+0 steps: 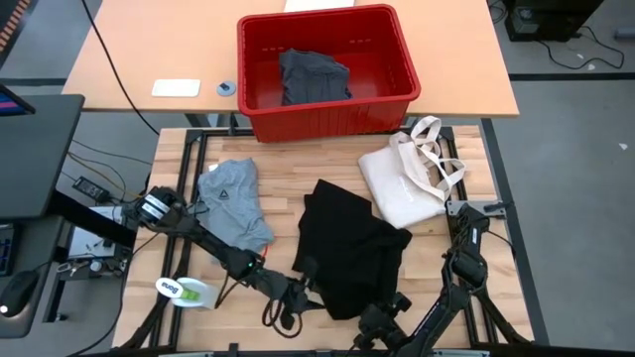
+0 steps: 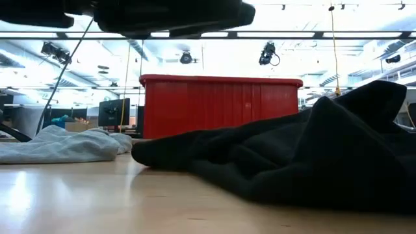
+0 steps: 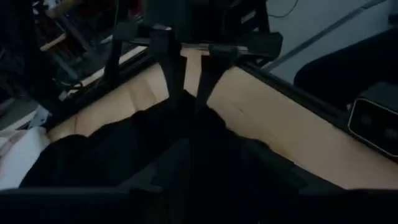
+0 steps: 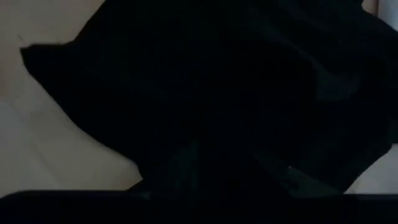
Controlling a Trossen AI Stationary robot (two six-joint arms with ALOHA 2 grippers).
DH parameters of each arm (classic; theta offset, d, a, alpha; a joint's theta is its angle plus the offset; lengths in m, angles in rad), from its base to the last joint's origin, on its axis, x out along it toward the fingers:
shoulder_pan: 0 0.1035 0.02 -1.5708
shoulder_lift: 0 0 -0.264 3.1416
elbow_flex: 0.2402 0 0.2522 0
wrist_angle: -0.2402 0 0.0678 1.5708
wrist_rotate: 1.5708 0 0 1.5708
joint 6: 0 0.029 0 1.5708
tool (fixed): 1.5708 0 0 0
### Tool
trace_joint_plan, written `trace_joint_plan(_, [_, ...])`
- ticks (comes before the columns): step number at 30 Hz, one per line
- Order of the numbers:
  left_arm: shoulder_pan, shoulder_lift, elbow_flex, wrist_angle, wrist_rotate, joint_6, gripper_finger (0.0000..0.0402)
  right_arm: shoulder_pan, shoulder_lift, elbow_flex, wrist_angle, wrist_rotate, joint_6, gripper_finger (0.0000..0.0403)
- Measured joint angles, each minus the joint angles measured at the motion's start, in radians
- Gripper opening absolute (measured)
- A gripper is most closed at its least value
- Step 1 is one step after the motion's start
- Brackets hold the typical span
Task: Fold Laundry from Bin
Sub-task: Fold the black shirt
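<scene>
The black garment (image 1: pixel 349 248) lies crumpled on the middle of the wooden table. It fills the right wrist view (image 4: pixel 217 93) and shows as a low heap (image 2: pixel 292 162) in the low view. My left gripper (image 1: pixel 303 290) is at its near left edge and my right gripper (image 1: pixel 372 315) at its near edge. Both are part open above the black cloth. A light grey T-shirt (image 1: pixel 234 203) lies bunched to the left. The red bin (image 1: pixel 327 69) stands beyond the table's far edge with a dark grey garment (image 1: pixel 314 75) inside. My left gripper is part open above the black garment at its near left edge (image 3: pixel 155 134), coming nearly level from the table's left. The garment lies slack on the table. My right gripper is above the garment's near edge (image 3: pixel 186 106), its fingers (image 3: pixel 171 68) slanting down from the near right. Their tips close in on the cloth, which rests on the table.
A cream tote bag (image 1: pixel 407 180) with loop handles lies at the table's far right. A white and green item (image 1: pixel 189 292) sits near the front left corner. Bare wood shows along the near edge (image 2: pixel 97 201) and between the grey T-shirt and the black garment.
</scene>
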State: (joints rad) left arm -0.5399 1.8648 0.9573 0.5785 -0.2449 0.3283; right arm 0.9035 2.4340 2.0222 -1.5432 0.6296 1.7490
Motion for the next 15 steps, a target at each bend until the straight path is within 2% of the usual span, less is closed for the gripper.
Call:
trace_joint_plan(5, [0.05,0.006,0.0,-0.037,0.055,-0.059,0.015,-0.003,-0.001,0.007,-0.027,0.015,0.003,0.0129])
trace_joint_plan(8, [0.067,0.046,0.001,-0.013,0.093,-0.082,0.015,-0.008,0.0,0.004,-0.026,0.091,-0.02,0.0129])
trace_joint_plan(15, [0.064,0.183,0.0,0.146,0.112,-0.042,0.015,-0.027,0.0,0.004,-0.028,0.129,-0.109,0.0129])
